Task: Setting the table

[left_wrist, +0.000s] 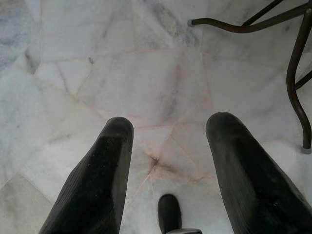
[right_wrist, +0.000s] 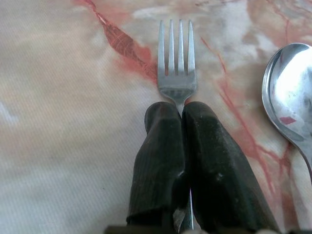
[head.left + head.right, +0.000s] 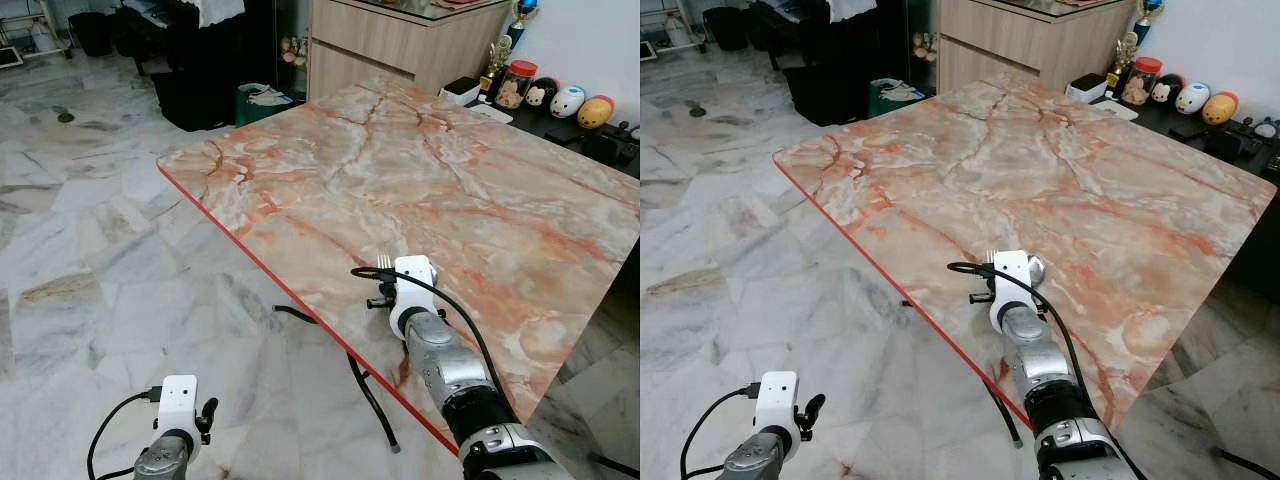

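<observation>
Right wrist view: spoon (image 2: 290,97) beside fork (image 2: 176,63) (gripped)

Pale marble floor (image 3: 90,230); wooden cabinet (image 3: 400,40) against a white wall (image 3: 590,40); dark furniture (image 3: 190,60) behind.

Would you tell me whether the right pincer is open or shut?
Shut on the fork: right pincer fingers clamp its neck.
</observation>
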You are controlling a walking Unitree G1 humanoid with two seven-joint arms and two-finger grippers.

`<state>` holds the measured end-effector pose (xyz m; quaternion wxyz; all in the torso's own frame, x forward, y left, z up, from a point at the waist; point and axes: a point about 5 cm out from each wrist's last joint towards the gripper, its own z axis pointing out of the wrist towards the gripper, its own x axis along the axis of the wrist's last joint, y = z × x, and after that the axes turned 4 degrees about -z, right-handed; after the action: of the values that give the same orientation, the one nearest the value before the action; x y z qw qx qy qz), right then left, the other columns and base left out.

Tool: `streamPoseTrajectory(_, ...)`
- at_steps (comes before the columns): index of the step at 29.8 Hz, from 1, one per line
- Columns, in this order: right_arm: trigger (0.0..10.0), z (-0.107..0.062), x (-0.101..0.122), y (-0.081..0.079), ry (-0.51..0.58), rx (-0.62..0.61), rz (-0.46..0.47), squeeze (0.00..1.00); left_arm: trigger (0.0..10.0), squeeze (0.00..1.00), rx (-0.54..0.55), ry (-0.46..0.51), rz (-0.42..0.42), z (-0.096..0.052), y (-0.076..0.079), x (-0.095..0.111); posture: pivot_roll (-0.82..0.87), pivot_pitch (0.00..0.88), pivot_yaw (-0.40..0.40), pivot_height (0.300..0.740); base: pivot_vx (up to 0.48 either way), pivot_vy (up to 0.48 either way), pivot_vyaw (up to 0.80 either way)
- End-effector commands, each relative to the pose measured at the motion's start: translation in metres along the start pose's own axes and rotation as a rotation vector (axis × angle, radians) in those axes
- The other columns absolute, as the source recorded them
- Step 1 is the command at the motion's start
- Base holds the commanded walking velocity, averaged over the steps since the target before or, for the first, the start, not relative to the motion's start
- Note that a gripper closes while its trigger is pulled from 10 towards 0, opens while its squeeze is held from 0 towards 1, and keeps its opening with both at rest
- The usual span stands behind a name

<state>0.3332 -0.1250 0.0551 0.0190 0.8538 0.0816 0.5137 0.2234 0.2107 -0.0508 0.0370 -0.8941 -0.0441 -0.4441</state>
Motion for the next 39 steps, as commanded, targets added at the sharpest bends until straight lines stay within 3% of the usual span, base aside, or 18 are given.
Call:
streamPoseTrajectory(1,0.0,0.0,-0.001,0.006,-0.002,-0.022,-0.017,0.0,10.0,0.0,0.001,-0.016,0.013,0.0,0.0,-0.002,-0.01,0.0,-0.054,0.74,0.0,0.0,0.0)
streamPoseTrajectory(7,0.0,0.0,0.001,0.006,0.013,-0.028,-0.022,0.0,10.0,0.0,0.0,-0.018,0.013,0.0,0.0,-0.002,-0.01,0.0,-0.055,0.74,0.0,0.0,0.0)
streamPoseTrajectory(8,0.0,-0.001,0.013,0.006,0.086,-0.036,-0.03,0.0,10.0,0.0,0.0,-0.024,0.015,0.0,0.001,-0.004,-0.01,0.0,-0.056,0.74,0.0,0.0,0.0)
streamPoseTrajectory(10,0.0,-0.002,0.019,0.007,0.123,-0.036,-0.026,0.0,10.0,0.0,0.0,-0.027,0.016,-0.001,0.001,-0.004,-0.01,0.0,-0.056,0.74,0.0,0.0,0.0)
streamPoseTrajectory(11,3.1,-0.003,0.025,0.007,0.158,-0.039,-0.02,0.0,10.0,0.0,0.0,-0.029,0.017,-0.001,0.001,-0.005,-0.01,0.0,-0.056,0.74,0.0,0.0,0.0)
streamPoseTrajectory(12,3.1,-0.003,0.028,0.007,0.177,-0.041,-0.015,0.0,10.0,0.0,0.0,-0.03,0.017,-0.001,0.001,-0.005,-0.01,0.0,-0.056,0.74,0.0,0.0,0.0)
streamPoseTrajectory(13,10.0,-0.006,0.039,0.007,0.242,-0.042,-0.017,0.0,10.0,0.0,0.0,-0.031,0.017,-0.001,0.0,-0.005,-0.01,0.0,-0.056,0.74,0.0,0.0,0.0)
streamPoseTrajectory(18,10.0,-0.012,0.063,0.01,0.383,-0.071,-0.012,0.0,10.0,0.0,0.0,-0.042,0.021,-0.001,0.001,-0.007,-0.01,0.0,-0.059,0.74,0.0,0.0,0.0)
streamPoseTrajectory(24,10.0,-0.025,0.087,0.033,0.568,-0.199,-0.023,0.0,10.0,0.0,-0.001,-0.042,0.009,-0.002,0.0,-0.009,-0.01,0.0,-0.073,0.74,0.0,0.0,0.0)
streamPoseTrajectory(31,10.0,-0.041,0.078,0.056,0.63,-0.262,-0.03,0.0,10.0,0.0,-0.005,-0.033,0.001,-0.003,0.001,-0.01,-0.01,0.0,-0.08,0.74,0.0,0.0,0.0)
streamPoseTrajectory(33,10.0,-0.054,0.069,0.08,0.651,-0.35,0.019,0.0,10.0,0.0,-0.007,-0.034,0.006,-0.003,0.0,-0.011,-0.02,0.0,-0.072,0.74,0.0,0.0,0.0)
streamPoseTrajectory(39,10.0,-0.069,0.059,0.106,0.667,-0.477,0.097,0.0,10.0,0.0,-0.013,-0.037,0.016,-0.004,-0.001,-0.012,-0.02,0.0,-0.061,0.74,0.0,0.0,0.0)
